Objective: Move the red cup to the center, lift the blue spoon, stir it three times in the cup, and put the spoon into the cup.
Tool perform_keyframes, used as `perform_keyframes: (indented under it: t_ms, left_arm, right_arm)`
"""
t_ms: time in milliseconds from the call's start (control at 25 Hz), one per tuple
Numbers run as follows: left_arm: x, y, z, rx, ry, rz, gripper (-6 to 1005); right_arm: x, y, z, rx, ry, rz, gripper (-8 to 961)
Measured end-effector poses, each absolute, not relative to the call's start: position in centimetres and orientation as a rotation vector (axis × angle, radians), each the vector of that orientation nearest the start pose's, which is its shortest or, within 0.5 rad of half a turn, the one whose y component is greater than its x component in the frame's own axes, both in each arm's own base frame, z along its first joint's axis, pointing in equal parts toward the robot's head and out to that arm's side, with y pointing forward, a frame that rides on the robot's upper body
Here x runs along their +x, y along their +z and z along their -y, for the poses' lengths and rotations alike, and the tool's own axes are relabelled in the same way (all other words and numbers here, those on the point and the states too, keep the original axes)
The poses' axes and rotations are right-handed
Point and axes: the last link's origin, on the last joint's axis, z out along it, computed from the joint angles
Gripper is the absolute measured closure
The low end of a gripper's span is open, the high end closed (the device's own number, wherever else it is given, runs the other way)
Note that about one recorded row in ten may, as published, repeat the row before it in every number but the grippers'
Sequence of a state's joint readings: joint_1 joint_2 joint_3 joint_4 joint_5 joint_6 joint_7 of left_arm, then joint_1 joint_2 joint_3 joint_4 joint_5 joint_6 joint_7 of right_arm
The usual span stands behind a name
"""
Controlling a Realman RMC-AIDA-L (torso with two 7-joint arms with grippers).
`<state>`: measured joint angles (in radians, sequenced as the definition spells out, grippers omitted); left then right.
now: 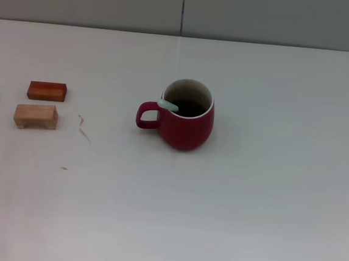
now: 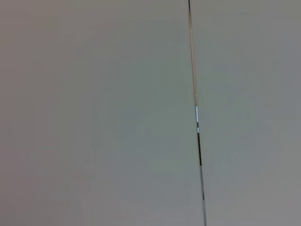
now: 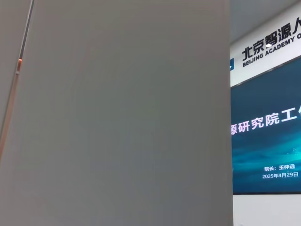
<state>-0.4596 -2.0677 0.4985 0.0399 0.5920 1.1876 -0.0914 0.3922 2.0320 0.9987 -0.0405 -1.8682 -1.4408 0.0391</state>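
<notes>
The red cup [image 1: 186, 119] stands upright near the middle of the white table [image 1: 247, 204] in the head view, its loop handle pointing to the left. The blue spoon [image 1: 169, 105] rests inside the cup; only the pale blue end of its handle shows, leaning on the rim above the cup's handle, and its bowl is hidden in the dark inside. Neither gripper nor arm appears in the head view. Both wrist views show grey wall panels, with no fingers in them.
Two small blocks lie at the table's left: a reddish-brown block [image 1: 46, 90] and a light wooden block [image 1: 35, 116] just in front of it. A few crumbs [image 1: 84, 129] lie beside them. A lit screen [image 3: 265, 136] fills one side of the right wrist view.
</notes>
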Motion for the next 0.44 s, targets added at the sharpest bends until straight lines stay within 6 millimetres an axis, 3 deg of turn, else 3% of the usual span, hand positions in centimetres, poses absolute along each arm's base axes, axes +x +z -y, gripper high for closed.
perform_keyframes:
  t_ms: [440]
  left_arm:
    - [-38.03,5.67,-32.63,-1.247,-0.545,0.546,603]
  right_arm:
    - [40.04,11.13,-28.07,-0.969,0.509,-0.384,402]
